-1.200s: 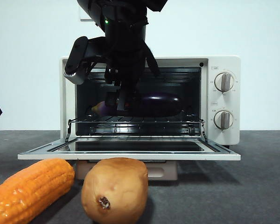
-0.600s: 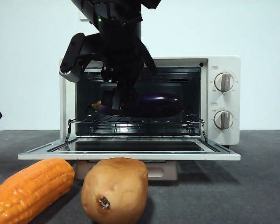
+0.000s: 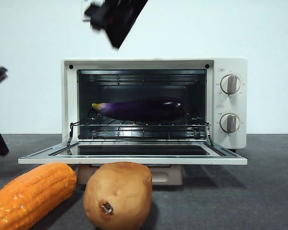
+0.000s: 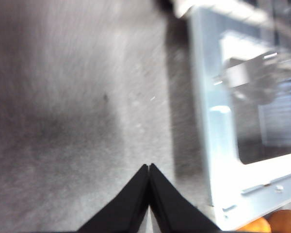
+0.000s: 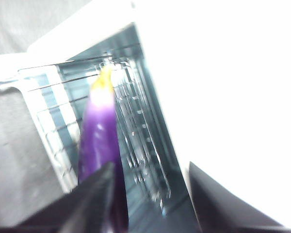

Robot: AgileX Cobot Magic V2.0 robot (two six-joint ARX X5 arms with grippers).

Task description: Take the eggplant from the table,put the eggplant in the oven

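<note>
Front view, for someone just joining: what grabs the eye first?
The oven, door dropped open, with the dark purple eggplant lying lengthwise on its wire rack, nothing gripping it. Up close in front, an orange corn cob and a brown potato sit side by side on the table. The right gripper, jaws open, is raised above the oven; the left gripper is moving down shut beside the door.

Left gripper (image 4: 149, 194) with matte black tapering jaws, right gripper (image 5: 148, 204) black, broad, blurred

Glossy eggplant (image 3: 144, 108) on wire-metal rack (image 3: 139, 128); matte speckled table (image 3: 259, 196).
</note>
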